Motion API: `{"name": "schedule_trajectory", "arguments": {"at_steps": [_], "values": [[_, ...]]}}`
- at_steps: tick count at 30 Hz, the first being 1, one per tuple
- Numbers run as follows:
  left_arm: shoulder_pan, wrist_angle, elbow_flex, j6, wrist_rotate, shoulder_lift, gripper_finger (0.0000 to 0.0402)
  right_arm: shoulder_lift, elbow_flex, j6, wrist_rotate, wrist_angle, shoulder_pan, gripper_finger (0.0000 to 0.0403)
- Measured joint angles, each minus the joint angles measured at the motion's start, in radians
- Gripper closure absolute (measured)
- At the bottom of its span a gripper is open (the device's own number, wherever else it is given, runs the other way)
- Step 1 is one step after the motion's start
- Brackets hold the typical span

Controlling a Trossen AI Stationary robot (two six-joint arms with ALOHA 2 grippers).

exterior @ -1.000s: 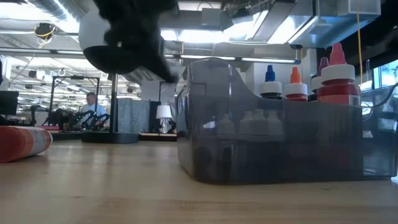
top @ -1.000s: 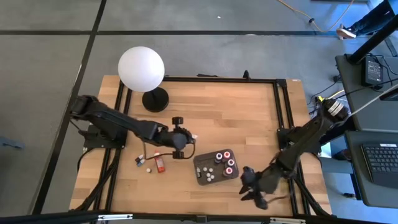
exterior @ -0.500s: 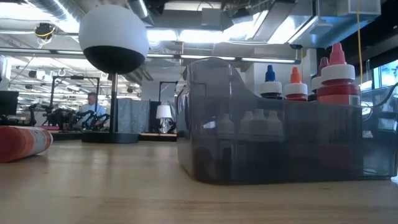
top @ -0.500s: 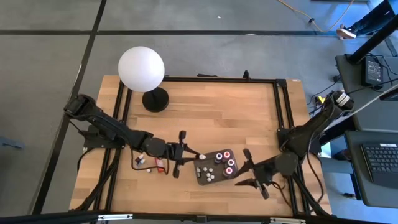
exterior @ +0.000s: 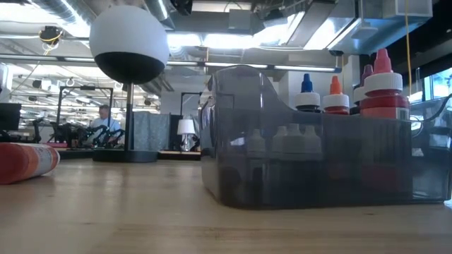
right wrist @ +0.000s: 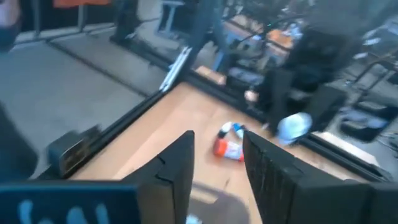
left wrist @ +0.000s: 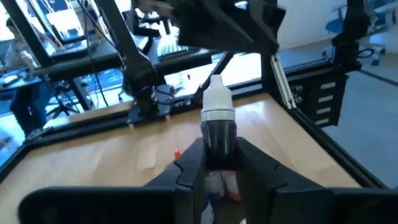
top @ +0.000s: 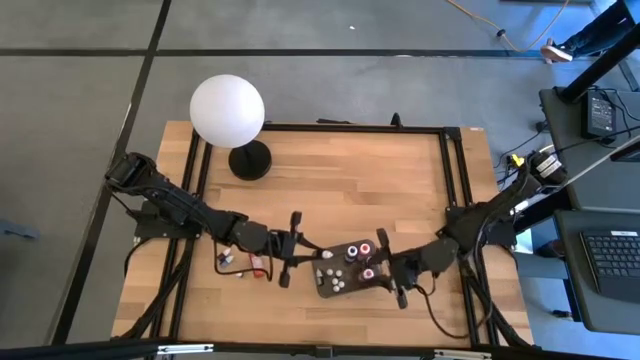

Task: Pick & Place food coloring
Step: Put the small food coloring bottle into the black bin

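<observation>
Your left gripper (left wrist: 219, 163) is clenched on one food coloring bottle (left wrist: 217, 127), dark-bodied with a white cap, standing upright between the fingers (left wrist: 186, 171). From above you see that gripper (top: 300, 254) high over the wood, just left of the tray (top: 326, 284), with the white cap showing at its tip.

Your right gripper (top: 392, 277) sits at the tray's right edge. Its fingers (right wrist: 179, 165) stand apart with nothing between them that you can make out.

Count what is in the tray: from above, about eight caps show, roughly three ringed ones on the right side and about five white ones on the left. From table height you see four tips rising above the tray wall (exterior: 311, 159): one blue (exterior: 306, 85), one orange (exterior: 335, 88), one dark purple-red partly hidden, and one big red bottle (exterior: 382, 88). Pale bottles show dimly through the wall; you cannot count them surely.

Loose on the table (top: 350, 185), left of the held bottle, lie two or three more: a red one (top: 256, 265) on its side and small white-capped ones (top: 226, 259) beside it.

The surface is pale wood planking in a black frame. One white globe lamp (top: 228, 111) on a black base stands at the far left corner. Beyond, the room is a grey-floored workshop with desks, a keyboard (top: 610, 252) at the right, and a person (exterior: 106, 120) seated far off.
</observation>
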Motion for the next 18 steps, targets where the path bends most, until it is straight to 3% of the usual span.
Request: {"name": "schedule_trajectory", "arguments": {"at_steps": [10, 15, 18], "values": [[-0.001, -0.047, 0.000, -0.046, 0.001, 0.000, 0.0336, 0.004, 0.000, 0.076, 0.032, 0.058, -0.099, 0.0165], [-0.001, -0.048, 0.000, -0.090, 0.000, 0.000, 0.0336, 0.011, 0.023, 0.080, 0.030, 0.023, -0.127, 0.0155], [-0.001, -0.058, 0.000, -0.089, -0.001, 0.000, 0.0336, 0.017, 0.101, 0.077, 0.026, -0.110, -0.138, 0.0163]]}}
